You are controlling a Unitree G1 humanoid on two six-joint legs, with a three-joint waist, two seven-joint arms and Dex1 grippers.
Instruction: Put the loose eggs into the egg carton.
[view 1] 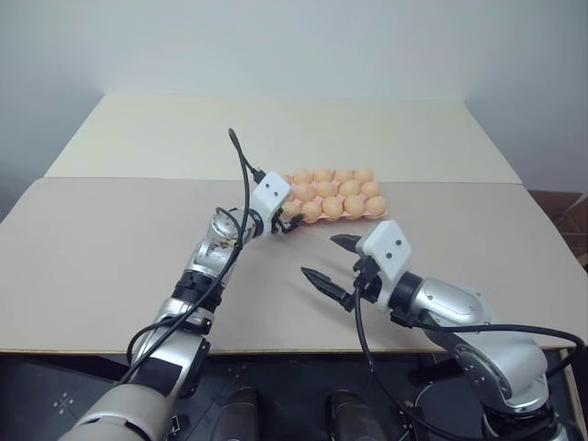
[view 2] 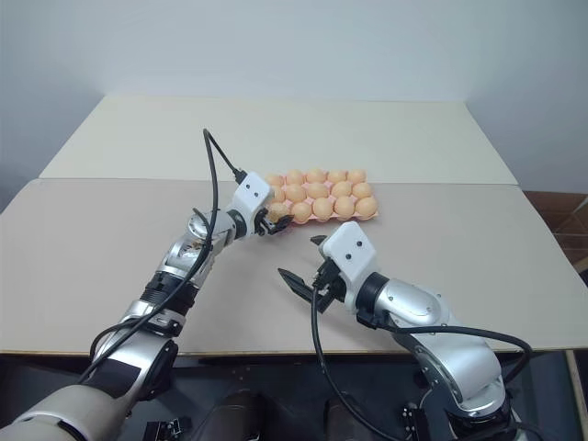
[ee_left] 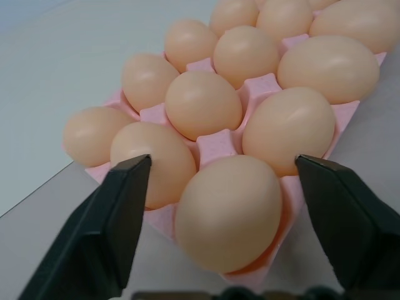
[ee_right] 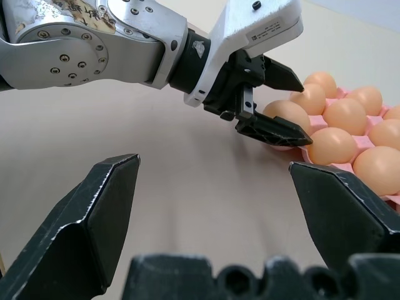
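The pale orange-tan egg (ee_left: pixel 229 212) is sitting in the pink moulded carton's (ee_left: pixel 214 146) corner cup; the left end effector (ee_left: pixel 222 187), fingers apart, should be withdrawing straight back without nudging it.

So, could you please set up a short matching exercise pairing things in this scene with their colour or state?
Things:
1. left gripper
2. right gripper
3. egg carton
4. table

Descriptions:
A. pink, its cups full of eggs
B. open around the carton's corner egg
C. pale beige
D. open above bare table, holding nothing

Pairs: 1-B, 2-D, 3-A, 4-C
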